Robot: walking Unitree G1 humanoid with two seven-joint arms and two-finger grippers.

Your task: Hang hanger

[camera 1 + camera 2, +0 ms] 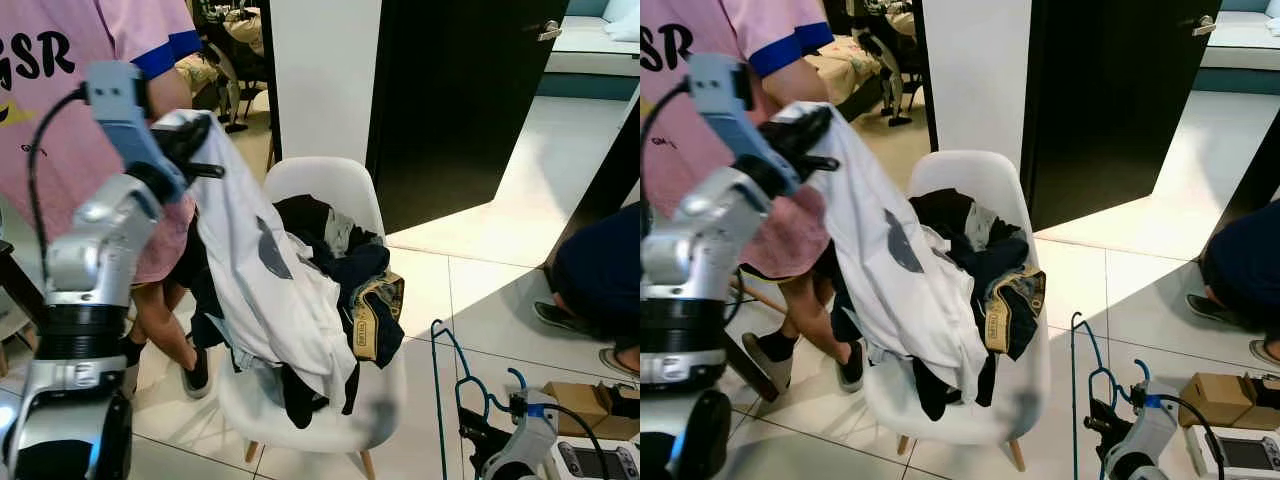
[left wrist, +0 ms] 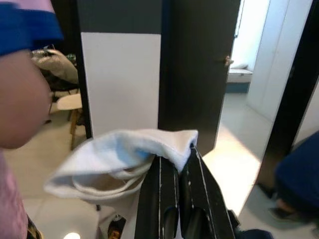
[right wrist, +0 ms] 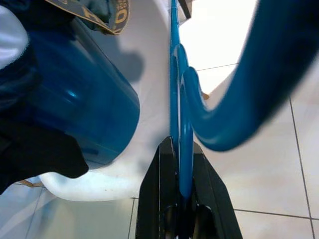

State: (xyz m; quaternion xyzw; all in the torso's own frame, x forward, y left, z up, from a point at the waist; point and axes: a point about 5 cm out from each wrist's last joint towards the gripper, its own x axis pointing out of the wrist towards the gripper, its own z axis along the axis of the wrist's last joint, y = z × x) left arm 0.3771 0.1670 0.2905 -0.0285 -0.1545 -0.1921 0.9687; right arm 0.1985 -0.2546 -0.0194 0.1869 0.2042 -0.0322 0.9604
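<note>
Lifting the white shirt [image 1: 270, 270] pinched in my left gripper [image 2: 180, 158], I must feed the blue hanger [image 1: 452, 350], clamped in my right gripper [image 3: 180, 149], squarely into its neck opening.

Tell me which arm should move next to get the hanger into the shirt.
Left, probably. The right gripper is shut on the blue plastic hanger, low beside the white chair; the left gripper holds the white T-shirt raised.
</note>
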